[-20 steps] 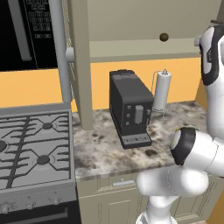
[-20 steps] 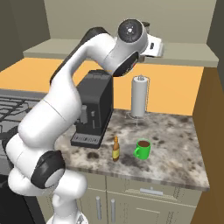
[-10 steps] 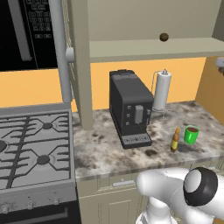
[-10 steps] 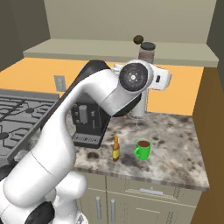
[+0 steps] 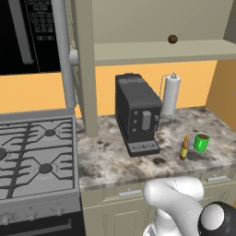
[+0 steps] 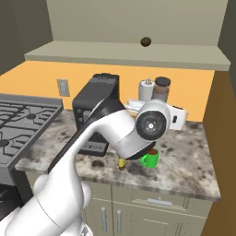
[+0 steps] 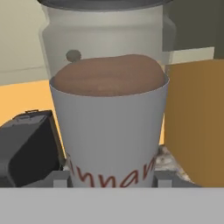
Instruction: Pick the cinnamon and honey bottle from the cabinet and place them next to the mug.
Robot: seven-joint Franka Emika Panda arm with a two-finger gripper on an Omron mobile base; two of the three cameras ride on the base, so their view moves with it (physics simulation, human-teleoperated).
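Observation:
The cinnamon [image 7: 109,127], a grey jar with a dark lid and brown fill, looms close in the hand view, and my gripper [image 7: 111,179] is shut on its lower part. In the right base view the cinnamon [image 6: 161,90] is held upright above the counter by the gripper [image 6: 160,100], over the green mug [image 6: 150,160]. The honey bottle [image 5: 184,147] stands on the counter just left of the mug [image 5: 201,142]; in the right base view my arm hides most of the honey bottle [image 6: 122,162]. The cabinet [image 5: 161,50] shelf is overhead.
A small brown ball [image 5: 172,39] lies on the cabinet shelf. A black coffee machine [image 5: 138,115] and a paper towel roll [image 5: 169,94] stand on the marble counter [image 5: 106,161]. The stove [image 5: 32,147] is at the left. A wooden side panel [image 6: 221,138] bounds the right.
The arm has swung down from the cabinet shelf to a height well above the counter, carrying the cinnamon with it. The honey bottle and the mug have stayed put.

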